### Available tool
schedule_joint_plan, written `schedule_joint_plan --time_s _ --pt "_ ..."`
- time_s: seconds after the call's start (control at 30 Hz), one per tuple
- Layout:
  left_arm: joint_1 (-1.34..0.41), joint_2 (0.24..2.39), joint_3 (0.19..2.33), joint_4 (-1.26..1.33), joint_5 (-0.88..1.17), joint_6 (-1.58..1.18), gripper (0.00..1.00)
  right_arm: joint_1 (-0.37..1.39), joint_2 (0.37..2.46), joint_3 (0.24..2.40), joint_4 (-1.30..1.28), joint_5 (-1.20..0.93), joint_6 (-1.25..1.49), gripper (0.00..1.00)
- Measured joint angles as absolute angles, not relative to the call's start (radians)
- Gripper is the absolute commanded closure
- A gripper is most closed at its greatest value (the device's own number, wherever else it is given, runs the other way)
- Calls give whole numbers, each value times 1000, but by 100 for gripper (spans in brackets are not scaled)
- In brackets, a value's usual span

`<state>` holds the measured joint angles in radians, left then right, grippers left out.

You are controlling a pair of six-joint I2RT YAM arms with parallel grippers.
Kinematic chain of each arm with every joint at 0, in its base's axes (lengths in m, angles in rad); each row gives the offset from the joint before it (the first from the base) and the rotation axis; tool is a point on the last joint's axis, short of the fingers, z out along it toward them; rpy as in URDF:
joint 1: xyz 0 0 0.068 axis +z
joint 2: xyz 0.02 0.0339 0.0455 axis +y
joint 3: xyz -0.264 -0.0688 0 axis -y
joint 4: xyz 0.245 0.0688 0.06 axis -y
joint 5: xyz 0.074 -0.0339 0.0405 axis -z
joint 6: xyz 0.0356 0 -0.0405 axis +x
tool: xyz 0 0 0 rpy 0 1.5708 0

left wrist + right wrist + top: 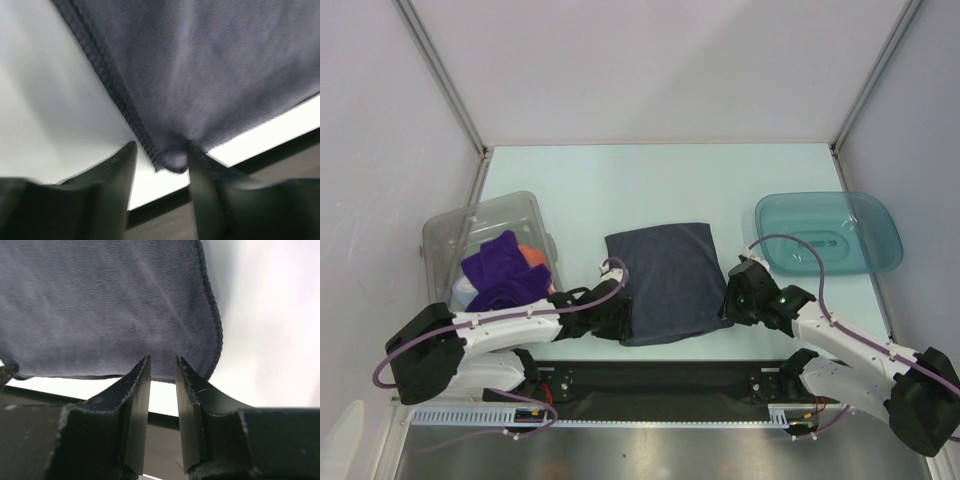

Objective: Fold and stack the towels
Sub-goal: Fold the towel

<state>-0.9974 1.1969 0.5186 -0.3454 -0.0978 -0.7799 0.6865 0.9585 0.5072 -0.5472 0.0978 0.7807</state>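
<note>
A dark navy-grey towel lies flat in the middle of the table, seemingly folded. My left gripper is at its near left corner. In the left wrist view the left gripper is open and the towel corner lies between the fingers, touching the right one. My right gripper is at the near right corner. In the right wrist view the right gripper is narrowly open and empty, its tips at the near edge of the towel. A purple towel, an orange-brown one and a light blue one lie bunched in the bin.
A clear plastic bin stands at the left. A teal translucent tray stands at the right with nothing visible in it. The table's front edge runs just on the near side of both grippers. White walls enclose the table.
</note>
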Motion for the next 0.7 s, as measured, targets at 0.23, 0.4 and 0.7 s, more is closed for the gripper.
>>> schedule_joint_plan --time_s 0.23,0.4,0.7 --pt "-998 1252 522 -321 -111 -817 99 713 968 423 -519 92 802 67" --pt "-997 1250 570 -444 -147 -812 47 727 899 429 -551 91 814 60" --pt "-877 1239 885 -667 -239 -685 23 642 1191 895 -538 70 537 46"
